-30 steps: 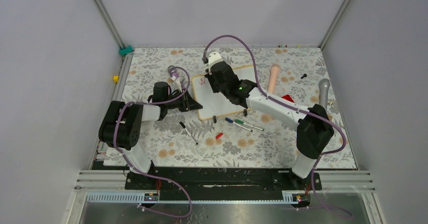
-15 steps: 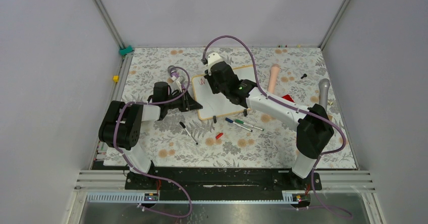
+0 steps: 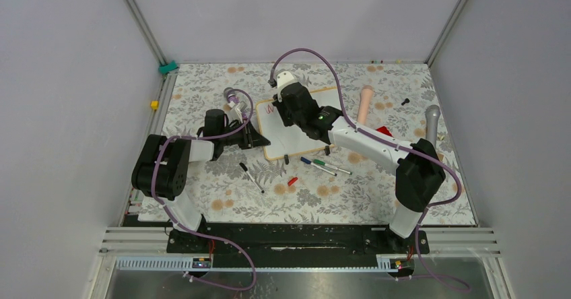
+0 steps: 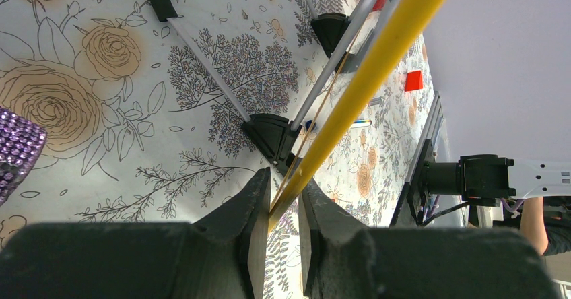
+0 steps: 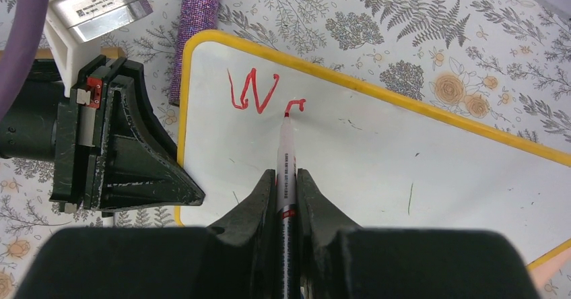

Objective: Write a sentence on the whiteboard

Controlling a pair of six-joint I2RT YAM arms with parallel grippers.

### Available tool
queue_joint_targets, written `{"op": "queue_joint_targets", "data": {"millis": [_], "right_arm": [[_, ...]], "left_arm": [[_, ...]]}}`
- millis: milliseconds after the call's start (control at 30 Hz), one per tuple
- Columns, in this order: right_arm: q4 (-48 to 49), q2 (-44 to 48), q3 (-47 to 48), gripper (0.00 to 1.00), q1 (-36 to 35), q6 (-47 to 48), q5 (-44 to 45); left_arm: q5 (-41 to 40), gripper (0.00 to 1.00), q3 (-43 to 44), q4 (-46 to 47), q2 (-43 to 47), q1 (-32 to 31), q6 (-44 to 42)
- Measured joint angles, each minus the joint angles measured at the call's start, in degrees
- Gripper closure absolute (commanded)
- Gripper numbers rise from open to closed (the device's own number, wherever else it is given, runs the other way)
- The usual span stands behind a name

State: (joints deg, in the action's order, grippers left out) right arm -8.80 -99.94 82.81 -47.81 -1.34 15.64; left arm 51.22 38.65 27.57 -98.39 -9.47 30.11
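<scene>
Barely anything has moved since the earlier top frames: the right arm's wrist nudges a hair along the board, left arm stays put.

Right jaws (image 5: pixel 286 191) are pinched on a red marker (image 5: pixel 286 157), tip touching the whiteboard (image 5: pixel 431 157) just right of a red "W" (image 5: pixel 250 93), with a second stroke started. The sentence (image 5: pixel 266 97) is at its very beginning, near the board's top-left corner. Left jaws (image 4: pixel 281 208) are clamped on the board's yellow edge (image 4: pixel 377 56), holding it. The board sits mid-tabletop (image 3: pixel 222 198), between the two arms.

To do this step well, my read:
- keep tip pressure light and constant; the marker is long and held well back from the tip, so it will likely flex or skid on the glossy surface
- small slow strokes, lift cleanly between letters
- left grip must not shift, or the line wanders
- leave room to the right for the rest of the word

Hard to see:
- top view: right arm covers most of the board, the writing is only a red smudge
- left wrist view: board face not visible, only the edge and black feet (image 4: pixel 269 134)
- can't tell which letter the second stroke is becoming
- loose pens (image 3: pixel 323 166) near the board: colours partly readable, caps unclear
</scene>
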Motion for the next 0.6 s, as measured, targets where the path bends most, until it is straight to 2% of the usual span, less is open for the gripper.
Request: {"op": "queue_joint_targets", "data": {"millis": [600], "right_arm": [[-1.27, -0.20, 1.07, 1.00, 0.48, 0.04, 1.29]], "left_arm": [[0.00, 1.00, 0.00, 0.00, 0.00, 0.00, 0.00]]}}
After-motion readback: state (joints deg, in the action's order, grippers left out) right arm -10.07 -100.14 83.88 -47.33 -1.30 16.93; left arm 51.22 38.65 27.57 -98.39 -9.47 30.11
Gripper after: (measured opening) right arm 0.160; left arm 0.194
